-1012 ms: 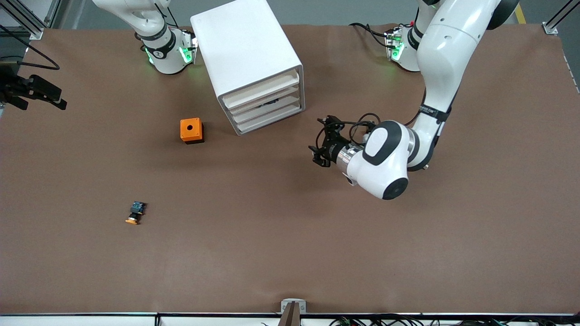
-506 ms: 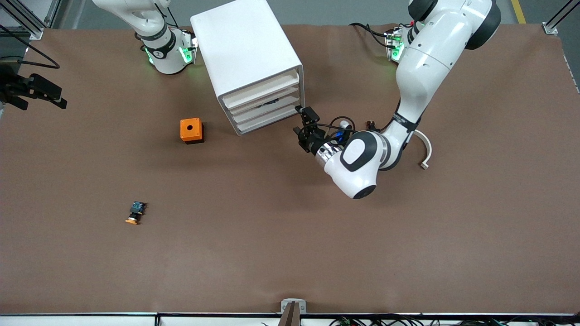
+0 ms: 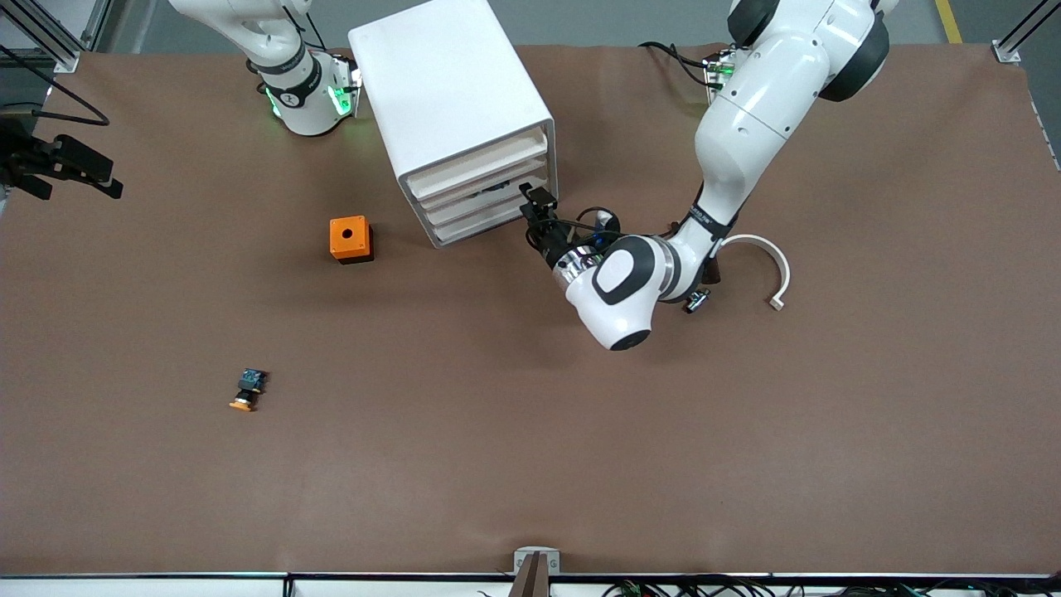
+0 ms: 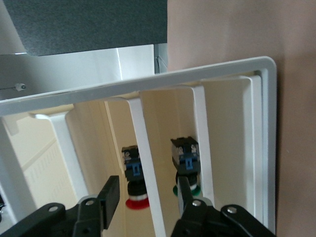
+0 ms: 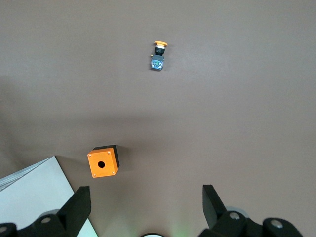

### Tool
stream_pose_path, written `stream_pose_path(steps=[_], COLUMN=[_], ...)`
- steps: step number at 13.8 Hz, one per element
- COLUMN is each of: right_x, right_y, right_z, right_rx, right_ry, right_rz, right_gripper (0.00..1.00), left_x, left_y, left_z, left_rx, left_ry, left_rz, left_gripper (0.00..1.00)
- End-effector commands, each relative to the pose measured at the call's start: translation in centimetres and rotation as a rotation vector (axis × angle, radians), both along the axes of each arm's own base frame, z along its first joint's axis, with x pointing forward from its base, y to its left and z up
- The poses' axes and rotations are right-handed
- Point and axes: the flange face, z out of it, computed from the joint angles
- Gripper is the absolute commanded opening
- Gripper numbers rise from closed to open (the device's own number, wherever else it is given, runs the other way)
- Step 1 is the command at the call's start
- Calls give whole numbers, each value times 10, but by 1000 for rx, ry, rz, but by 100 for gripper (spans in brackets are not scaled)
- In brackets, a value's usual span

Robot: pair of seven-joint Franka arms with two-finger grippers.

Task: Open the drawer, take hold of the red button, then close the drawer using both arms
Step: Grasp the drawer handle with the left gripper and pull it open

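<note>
Even, bright light falls from above on the desk (image 3: 497, 464), making soft shadows under the left arm (image 3: 746, 108). The cabinet (image 3: 448, 91) top glares white. Wrist views look slightly soft.

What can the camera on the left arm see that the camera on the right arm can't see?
Only the left wrist view looks into the drawers, where the button with the red cap sits in one and a green-capped part in the next. The open left tool is right in front of them.

Only the right wrist view shows the orange box with a hole, the orange-capped part lying farther out on the table, and the open right tool up over the table.

Both show the white drawer cabinet and the brown table.
</note>
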Motion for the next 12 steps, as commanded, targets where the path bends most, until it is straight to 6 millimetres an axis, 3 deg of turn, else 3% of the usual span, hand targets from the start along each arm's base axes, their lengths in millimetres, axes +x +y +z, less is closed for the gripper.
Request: stream_pose_path(steps=[1,3,5,9,12], right_x=[-8,-8,-7,-5,3], right_y=[2,2,2,0,-2], right_z=[7,8,7,12,18], right_rx=[7,8,7,-3,-7], right_ry=[-9,-12,-11,-19,-24], right_rz=[-22,-14,-14,-15,-19], right_gripper=[100,100,100,100,100], left_x=[-23,-41,-46,-50,-47], left_y=[-10,-12,-12,-9,-6], left_z=[-10,-8,-9,-17,-19], left_rx=[29,44,70,89,95], left_ry=[82,127,149,168,161], left_rz=[-35,-92,-108,-115,-114], left_gripper=[55,54,51,28,22])
